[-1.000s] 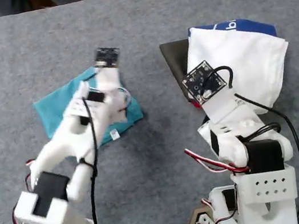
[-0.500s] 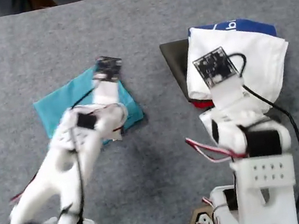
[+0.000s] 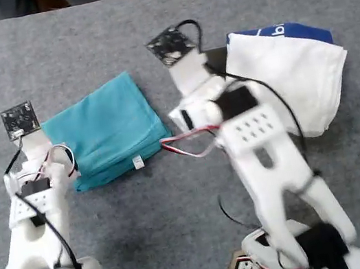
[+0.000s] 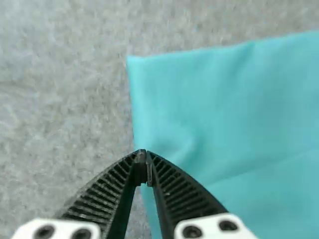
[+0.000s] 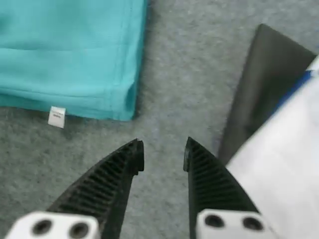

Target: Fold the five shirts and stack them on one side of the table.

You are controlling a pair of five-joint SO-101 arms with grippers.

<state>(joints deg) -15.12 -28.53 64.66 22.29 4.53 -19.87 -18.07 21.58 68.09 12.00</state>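
Lying folded, the teal shirt stretches long between both grippers. The left gripper, pinched shut, sits right at one short edge, nearest. The right gripper hangs open just past the other end. The shirt pile lies beyond that same end.

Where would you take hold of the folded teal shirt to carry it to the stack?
I'd grip the teal shirt at the layered edge near its white tag, coming in low from the arms' side with one finger under all layers. It lies flat, and the layers show stacked there. The open right gripper hovers just off that corner.
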